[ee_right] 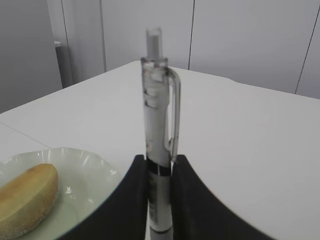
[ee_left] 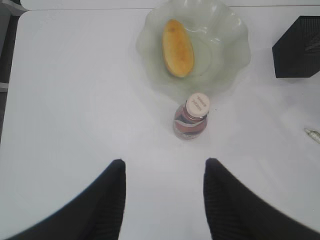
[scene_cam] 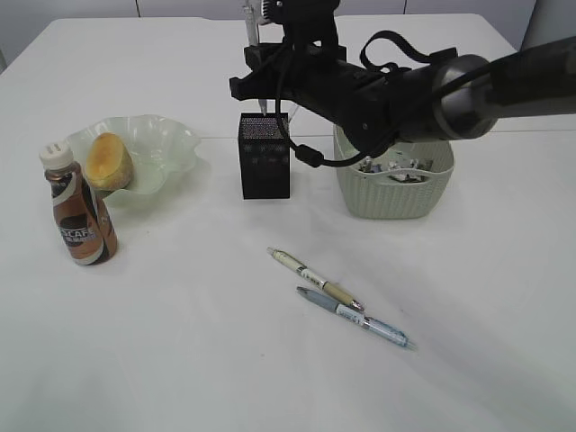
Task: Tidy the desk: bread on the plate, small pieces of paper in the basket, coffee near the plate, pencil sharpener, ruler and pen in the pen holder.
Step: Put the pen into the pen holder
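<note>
My right gripper (ee_right: 160, 162) is shut on a clear pen (ee_right: 159, 115) and holds it upright. In the exterior view this pen (scene_cam: 251, 25) hangs tip down just above the black mesh pen holder (scene_cam: 265, 157), with the right gripper (scene_cam: 259, 63) over it. Two more pens (scene_cam: 315, 279) (scene_cam: 355, 317) lie on the desk. The bread (scene_cam: 108, 160) rests on the wavy green plate (scene_cam: 166, 144), and the coffee (scene_cam: 79, 211) stands beside it. My left gripper (ee_left: 162, 167) hovers open and empty short of the coffee (ee_left: 191, 117). The ruler sticks out of the pen holder, and the pencil sharpener is out of view.
The grey-green basket (scene_cam: 396, 193) stands right of the pen holder with small pieces of paper (scene_cam: 382, 166) inside. My right arm (scene_cam: 450, 94) stretches across above the basket. The desk's left edge (ee_left: 12, 65) shows in the left wrist view.
</note>
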